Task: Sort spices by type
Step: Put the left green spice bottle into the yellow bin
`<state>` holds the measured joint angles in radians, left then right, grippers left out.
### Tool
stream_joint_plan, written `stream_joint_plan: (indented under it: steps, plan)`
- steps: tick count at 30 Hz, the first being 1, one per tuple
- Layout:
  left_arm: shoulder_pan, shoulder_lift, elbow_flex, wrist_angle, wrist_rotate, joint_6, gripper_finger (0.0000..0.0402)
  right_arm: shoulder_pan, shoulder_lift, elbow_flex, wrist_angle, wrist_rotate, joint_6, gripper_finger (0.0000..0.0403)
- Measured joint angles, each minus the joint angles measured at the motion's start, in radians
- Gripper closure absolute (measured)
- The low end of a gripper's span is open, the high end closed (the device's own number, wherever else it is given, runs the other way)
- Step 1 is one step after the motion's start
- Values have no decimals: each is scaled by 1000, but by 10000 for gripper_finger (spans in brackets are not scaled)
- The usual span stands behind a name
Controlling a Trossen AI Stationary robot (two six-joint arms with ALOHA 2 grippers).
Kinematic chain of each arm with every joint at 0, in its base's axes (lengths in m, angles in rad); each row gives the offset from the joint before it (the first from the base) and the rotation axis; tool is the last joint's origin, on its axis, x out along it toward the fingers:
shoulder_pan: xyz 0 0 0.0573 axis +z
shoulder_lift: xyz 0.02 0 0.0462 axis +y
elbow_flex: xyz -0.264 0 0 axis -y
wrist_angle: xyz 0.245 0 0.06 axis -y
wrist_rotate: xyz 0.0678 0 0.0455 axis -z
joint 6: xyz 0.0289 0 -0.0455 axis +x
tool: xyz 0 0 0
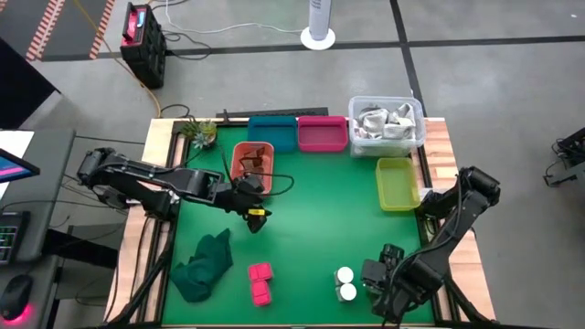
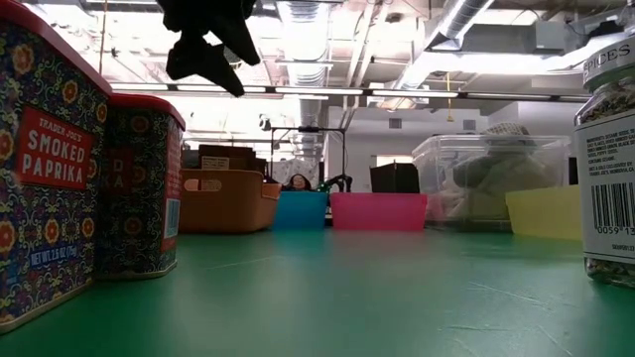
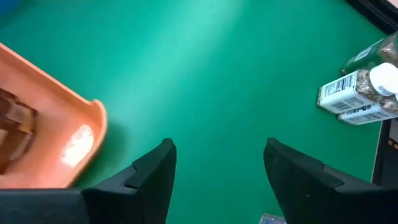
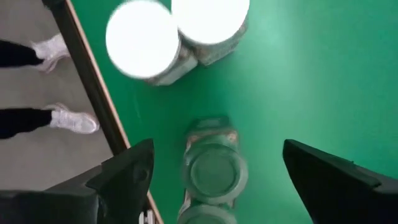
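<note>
My left gripper is open and hangs above the green mat, just near of the orange bin that holds reddish-brown pieces. It shows at the top of the low view as the left gripper. My right gripper is open above two greenish jars, one finger on either side and touching neither. Two white-topped jars stand upright just left of it. Two magenta boxes rest on the mat near the near edge.
A dark green cloth lies crumpled at the near left. Teal, pink and yellow-green bins and a clear tub of crumpled grey-white cloths line the far and right sides. A person's legs stand beyond the near edge.
</note>
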<state>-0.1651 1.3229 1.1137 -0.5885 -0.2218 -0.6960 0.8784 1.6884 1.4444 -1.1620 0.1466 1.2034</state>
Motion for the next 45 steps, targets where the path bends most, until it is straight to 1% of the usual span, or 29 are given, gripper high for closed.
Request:
stream_joint_plan:
  steps: [3, 8, 13, 19, 27, 31, 41, 44, 45]
  plan:
    - [14, -37, 0, -3, 0, 31, 168, 10, 2, -18, -5, -1, 0, 23]
    - [41, -101, 0, -8, -1, 42, 168, 19, 2, -45, -2, -1, 1, 23]
    - [62, -152, 0, -25, -3, 64, 168, 25, 2, -94, 58, -1, 1, 24]
    - [68, -179, 0, -35, -3, 94, 168, 24, 2, -157, 121, -1, 2, 24]
    - [68, -179, 0, -35, -3, 94, 168, 24, 2, -209, 181, -2, 0, 29]
    - [68, -179, 0, -35, -3, 94, 168, 24, 2, -228, 210, -17, -1, 58]
    - [68, -179, 0, -70, -18, 95, 168, 10, 2, -232, 212, -18, -8, 159]
    - [68, -179, 0, -76, -18, 95, 168, 0, 2, -232, 211, -19, -8, 182]
    - [68, -179, 0, -77, -18, 95, 168, -3, 2, -232, 211, -18, -8, 183]
